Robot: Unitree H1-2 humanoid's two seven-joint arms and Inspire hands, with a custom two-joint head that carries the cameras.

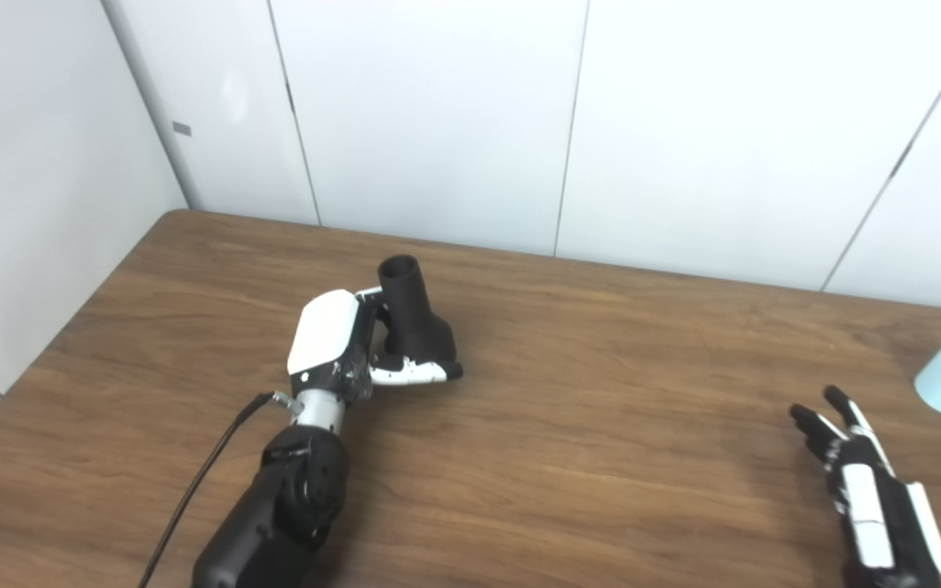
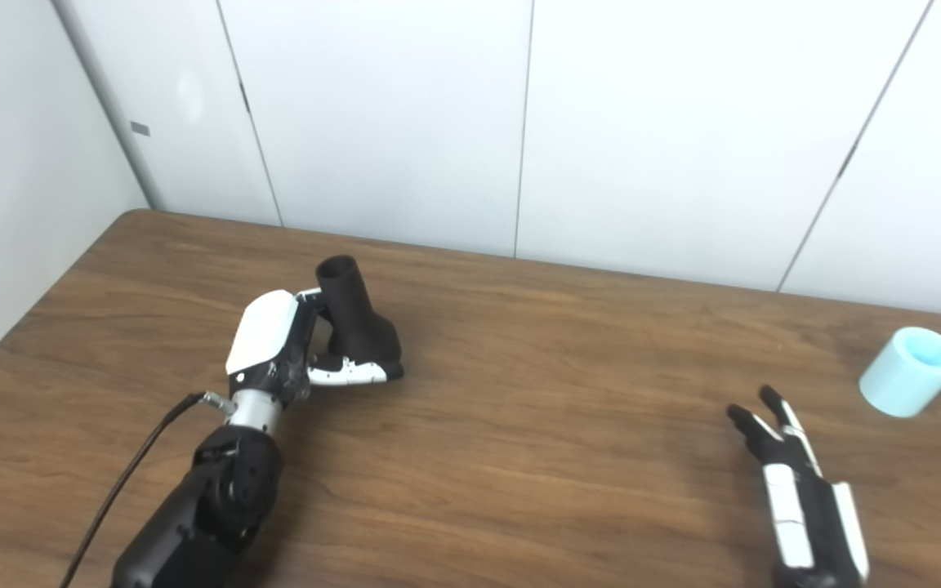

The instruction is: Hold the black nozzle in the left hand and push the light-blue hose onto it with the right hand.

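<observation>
At the left of the wooden table, the left hand is wrapped around the wide base of the black nozzle. The thumb lies across the front of the base, with the fingers apparently behind it. The nozzle stands roughly upright, tilted slightly back, and its narrow open tube end points up and away from the robot. This grip leaves the tube end fully exposed, presumably so the hose can slide over it unobstructed. Whether the base rests on the table or is lifted just clear cannot be determined.

The centre of the table lies between the two hands, which are well apart.

At the right, the right hand is low over the table near the front edge. Its fingers are extended, slightly spread, and hold nothing. They point forward and to the left of the light-blue hose, a short cylindrical section lying on its side near the right edge, open end facing up and right. The hose is near the fingertips but not touching them. The probable next step is reaching for and grasping the hose.
</observation>
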